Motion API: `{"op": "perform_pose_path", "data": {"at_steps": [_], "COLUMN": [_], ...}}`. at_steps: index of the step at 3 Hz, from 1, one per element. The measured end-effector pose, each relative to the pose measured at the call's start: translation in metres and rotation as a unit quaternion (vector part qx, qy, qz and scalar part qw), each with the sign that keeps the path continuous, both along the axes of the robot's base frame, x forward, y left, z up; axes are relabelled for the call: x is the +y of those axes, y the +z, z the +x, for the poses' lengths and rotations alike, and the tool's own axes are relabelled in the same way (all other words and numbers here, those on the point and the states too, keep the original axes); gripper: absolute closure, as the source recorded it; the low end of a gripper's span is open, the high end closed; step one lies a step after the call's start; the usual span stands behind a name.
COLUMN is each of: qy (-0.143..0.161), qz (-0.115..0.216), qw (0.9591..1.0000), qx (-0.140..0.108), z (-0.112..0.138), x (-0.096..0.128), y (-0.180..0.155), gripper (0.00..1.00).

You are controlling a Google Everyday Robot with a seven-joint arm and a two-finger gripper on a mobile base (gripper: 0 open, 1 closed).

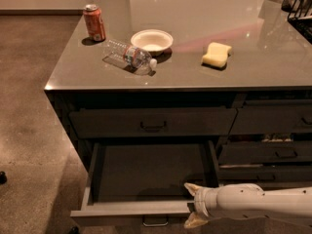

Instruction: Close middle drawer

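The middle drawer (131, 211) stands pulled far out of the dark cabinet, its long dark tray (151, 172) bare and its small bar handle (156, 222) under the low front. My white arm reaches in from the right. My gripper (190, 204) sits at the right part of the drawer's front. One pale fingertip (188, 187) is above the front's top edge inside the tray and the other (193, 223) is below in front, so the fingers stand apart astride the front panel.
The closed top drawer (151, 123) is above the open one, with narrower drawers (273, 152) to the right. On the grey countertop (253, 62) are a red can (94, 22), a lying plastic bottle (129, 56), a white bowl (151, 41) and a yellow sponge (217, 54). Brown floor lies to the left.
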State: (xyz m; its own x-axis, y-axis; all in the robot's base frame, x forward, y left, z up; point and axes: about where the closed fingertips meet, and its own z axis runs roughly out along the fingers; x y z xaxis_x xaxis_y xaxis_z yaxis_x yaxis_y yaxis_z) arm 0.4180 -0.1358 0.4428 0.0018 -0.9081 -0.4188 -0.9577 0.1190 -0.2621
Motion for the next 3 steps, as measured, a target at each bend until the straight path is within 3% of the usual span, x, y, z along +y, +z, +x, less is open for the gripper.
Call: {"op": "perform_pose_path", "data": {"at_steps": [3], "qy": [-0.007], "qz": [-0.008], "qw": [0.9998], "qx": [-0.016], "z": [0.048], "x": [0.012], "y": [-0.004], "gripper": [0.14]}}
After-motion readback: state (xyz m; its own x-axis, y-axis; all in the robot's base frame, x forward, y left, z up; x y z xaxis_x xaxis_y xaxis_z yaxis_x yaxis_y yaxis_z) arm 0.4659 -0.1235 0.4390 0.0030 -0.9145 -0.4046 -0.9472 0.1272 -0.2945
